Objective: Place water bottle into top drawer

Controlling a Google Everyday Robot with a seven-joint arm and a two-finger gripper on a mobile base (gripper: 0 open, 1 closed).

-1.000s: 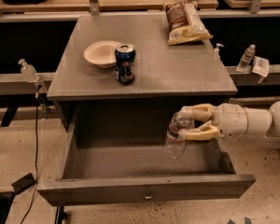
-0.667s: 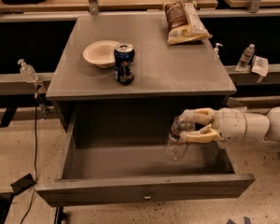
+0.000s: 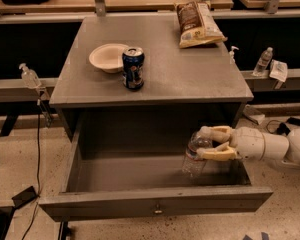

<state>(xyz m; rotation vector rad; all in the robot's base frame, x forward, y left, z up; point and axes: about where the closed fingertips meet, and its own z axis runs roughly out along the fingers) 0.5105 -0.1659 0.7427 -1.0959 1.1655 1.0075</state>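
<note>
Speckled pale flooring surrounds the grey cabinet (image 3: pixel 165 79) you are working at, and its flat, matte metal top carries three things: a shallow off-white bowl (image 3: pixel 109 57) at the left, a blue soda can (image 3: pixel 133 68) standing upright just beside the bowl's right edge, and a crinkled snack bag (image 3: pixel 197 24) lying at the far right corner. Below that top, the top drawer (image 3: pixel 155 204) is pulled wide open toward you, a deep rectangular grey tray with a small knob at the middle of its front panel. Your gripper (image 3: pixel 204 144) reaches in from the right, over the drawer's right side, on a smooth white rounded arm (image 3: pixel 270 146). Its two tan fingers (image 3: pixel 217 155) are closed around the water bottle (image 3: pixel 194 159), one above and one below the upper part of its ribbed clear body. You have the bottle roughly upright inside the drawer's right portion, its base low near the drawer floor, though you cannot tell whether it touches. On the ledge at the left stands a clear pump-top bottle (image 3: pixel 29 76), and on the ledge at the right a smaller bottle (image 3: pixel 263 61).
</note>
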